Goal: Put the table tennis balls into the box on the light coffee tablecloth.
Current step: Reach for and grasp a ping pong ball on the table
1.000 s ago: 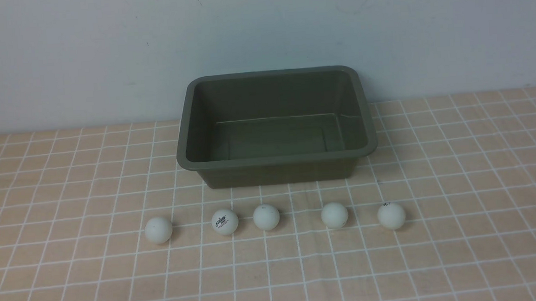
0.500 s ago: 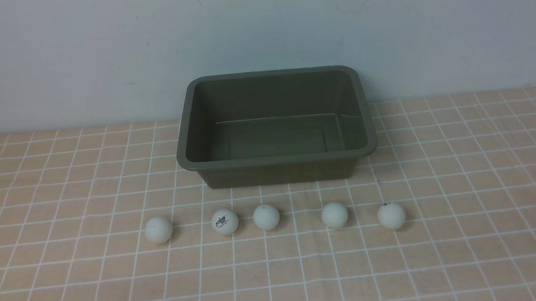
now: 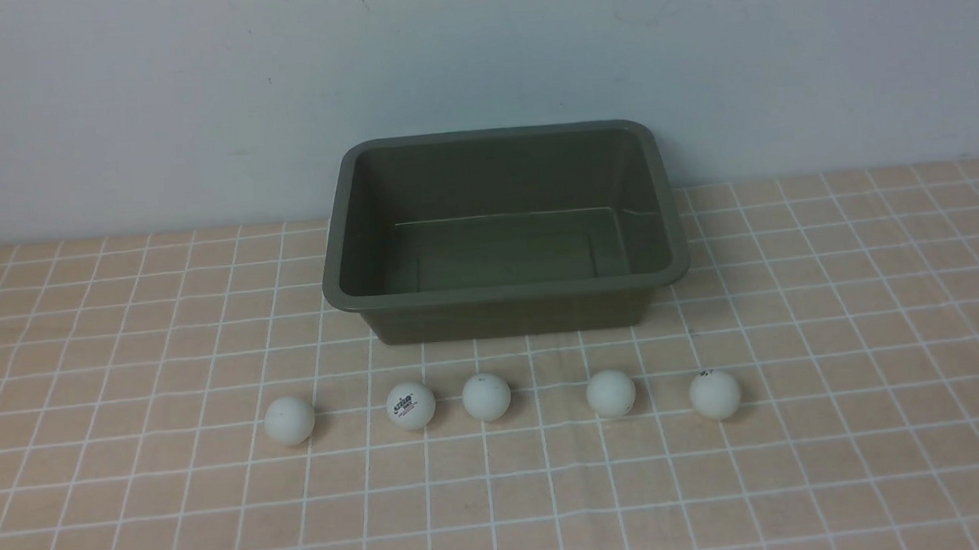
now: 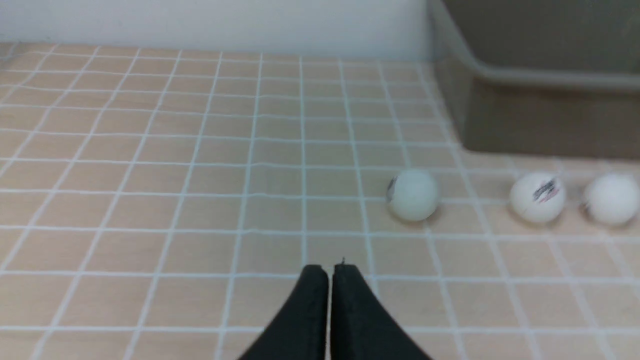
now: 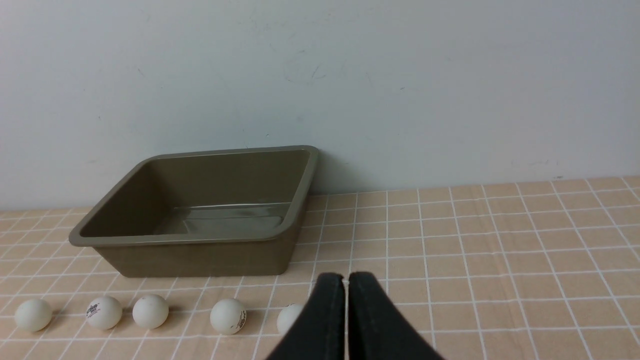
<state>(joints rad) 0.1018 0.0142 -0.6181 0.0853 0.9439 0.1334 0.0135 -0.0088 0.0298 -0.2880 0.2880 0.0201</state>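
The left gripper (image 4: 330, 272) and right gripper (image 5: 346, 280), both closed and empty, sit short of the table tennis balls (image 3: 487, 397) rowed on the tablecloth (image 3: 129, 501) before the box (image 3: 508, 292); the leftmost ball (image 4: 413, 195) lies just ahead of the left gripper

No lettering can be read. The second ball from the left (image 3: 411, 406) carries a small printed logo, dark with a reddish line, too small to make out. The rightmost ball (image 3: 714, 395) shows only a dark speck at its top.
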